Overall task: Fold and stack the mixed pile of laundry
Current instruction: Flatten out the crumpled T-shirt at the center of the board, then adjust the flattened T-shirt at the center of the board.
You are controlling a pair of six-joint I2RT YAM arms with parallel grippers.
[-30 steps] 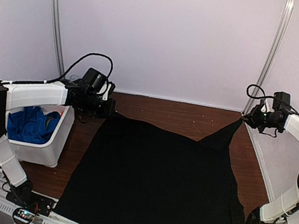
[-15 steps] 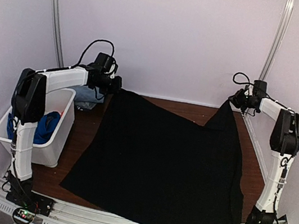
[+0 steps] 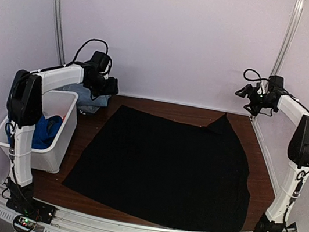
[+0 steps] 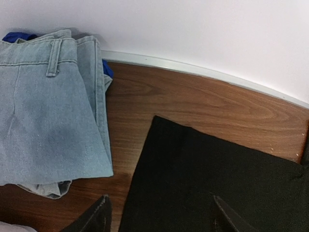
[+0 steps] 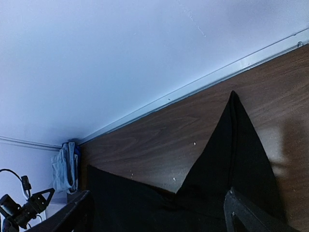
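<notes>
A large black cloth (image 3: 164, 165) lies spread flat over the wooden table (image 3: 161, 108), its far right corner peaked into a point (image 5: 233, 104). My left gripper (image 3: 111, 87) hovers open above the cloth's far left corner (image 4: 164, 130), nothing between its fingers (image 4: 99, 216). My right gripper (image 3: 242, 93) hangs open above the far right corner, clear of the fabric. A folded light-blue denim piece (image 4: 48, 111) rests at the back left, with royal-blue fabric (image 4: 107, 68) peeking from under it. More royal-blue fabric (image 3: 46, 128) fills the bin.
A white plastic bin (image 3: 57, 153) stands at the left edge beside the cloth. The back wall with its metal strip (image 4: 193, 67) runs close behind both grippers. Bare wood (image 3: 89, 135) shows between the bin and the cloth and along the back.
Both grippers have opened and let go of the black cloth's far corners. The cloth has dropped flat onto the table, and both arms stay up at the back wall.
</notes>
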